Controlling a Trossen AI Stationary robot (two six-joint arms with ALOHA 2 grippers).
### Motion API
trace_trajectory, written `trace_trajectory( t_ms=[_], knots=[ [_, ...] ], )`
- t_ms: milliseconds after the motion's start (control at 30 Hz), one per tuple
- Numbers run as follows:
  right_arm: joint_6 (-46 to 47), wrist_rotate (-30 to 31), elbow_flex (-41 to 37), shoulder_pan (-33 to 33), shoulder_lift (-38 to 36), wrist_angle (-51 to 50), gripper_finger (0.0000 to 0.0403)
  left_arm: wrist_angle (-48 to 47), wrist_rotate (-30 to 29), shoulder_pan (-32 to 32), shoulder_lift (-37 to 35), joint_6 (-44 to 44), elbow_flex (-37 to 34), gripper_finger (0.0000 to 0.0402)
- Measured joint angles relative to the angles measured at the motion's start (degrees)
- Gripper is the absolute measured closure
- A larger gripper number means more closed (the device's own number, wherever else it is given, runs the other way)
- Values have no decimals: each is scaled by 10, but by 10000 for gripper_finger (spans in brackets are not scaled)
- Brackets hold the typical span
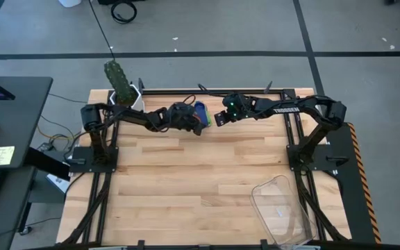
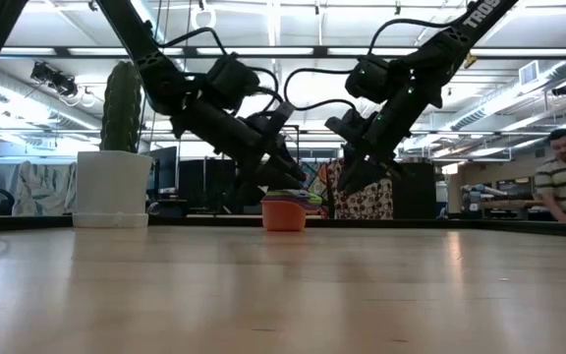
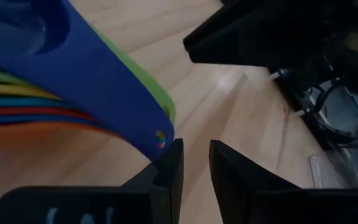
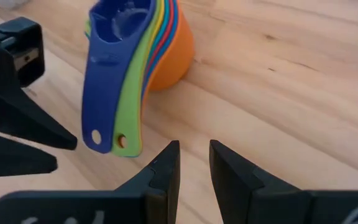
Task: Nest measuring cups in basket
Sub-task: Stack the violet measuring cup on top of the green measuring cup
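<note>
The measuring cups [image 4: 143,56] already sit one inside another as a single stack, the orange one at the bottom and the dark blue one on top, with red, light blue, yellow and green showing as thin bands between; their flat handles fan out together to one side. So the nesting itself looks done. What is left, by my reading, is getting the stack into the basket [image 1: 283,208], which stands well apart at the near right corner of the wooden surface [image 1: 186,187], while the stack rests at the far edge, in the middle, between the two arms. The basket's contents cannot be made out, though no colour shows inside. The left hand [image 3: 194,163] hangs just beside the ends of the handles, its fingers drawn to a narrow slot with nothing between them; one fingertip looks very close to the tip of the blue handle, but whether it touches I cannot say. The right hand [image 4: 194,163] hovers on the other side of the stack, a little farther off, fingers likewise narrow and empty, pointing toward the handles. A white pot with a cactus [image 1: 126,92] stands at the far left corner, and a person [image 2: 564,187] shows in the room behind.
</note>
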Motion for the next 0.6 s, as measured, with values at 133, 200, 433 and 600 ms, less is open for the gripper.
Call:
trace_trajectory(
  t_ms=[133, 200, 433, 600],
  knots=[
    [-13, 0, 0, -3, 0, 2, 312, -21, 16, 0, 0, 2, 0, 320],
    [-14, 0, 0, -4, 0, 2, 312, -36, 17, 0, -1, 14, 0, 322],
    [-29, 0, 0, -4, 0, 2, 312, -92, 6, 3, -38, 60, 0, 348],
    [-37, 0, 0, -7, 0, 7, 312, -169, -1, 7, -40, 60, 0, 358]
  ],
)
